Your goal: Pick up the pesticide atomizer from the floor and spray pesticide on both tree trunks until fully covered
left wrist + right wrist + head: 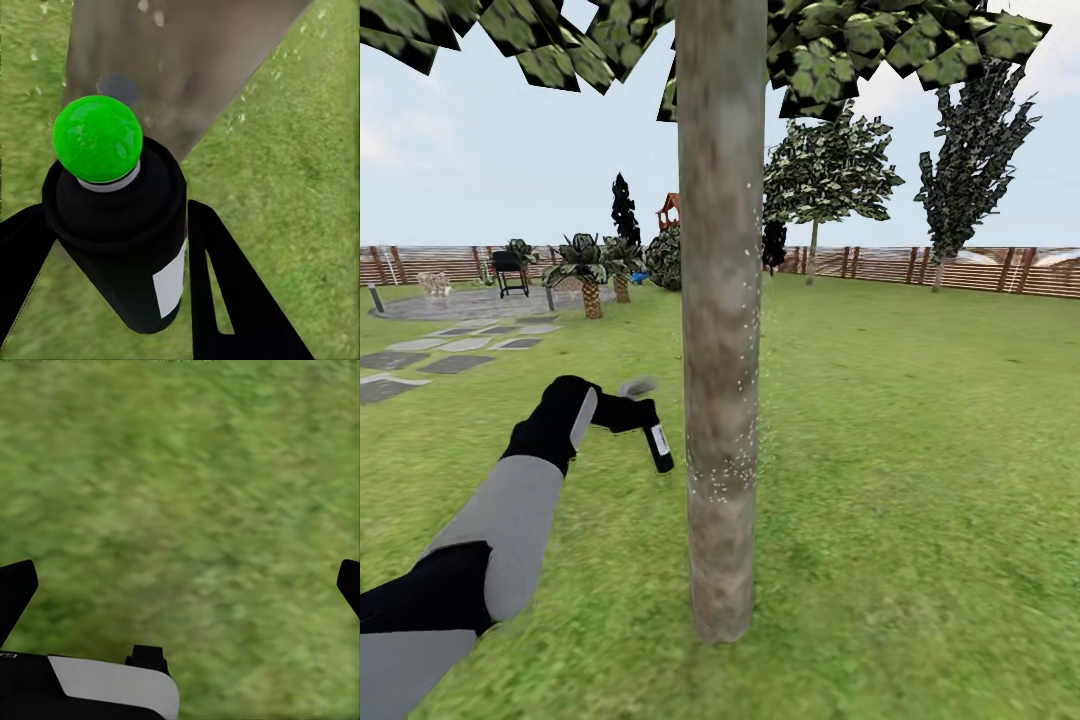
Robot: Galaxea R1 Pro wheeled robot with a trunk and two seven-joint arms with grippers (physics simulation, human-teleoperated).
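The left gripper (628, 412) squeezes the pesticide atomizer (659, 449) at middle left beside the tree trunk (720, 330), the right gripper (180, 577) is wide open, and spray might miss the bare top.

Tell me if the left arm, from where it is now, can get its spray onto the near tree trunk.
Probably yes. The left claw holds the pesticide atomizer just beside the tree trunk, nothing stands between them, and white specks already dot the bark.
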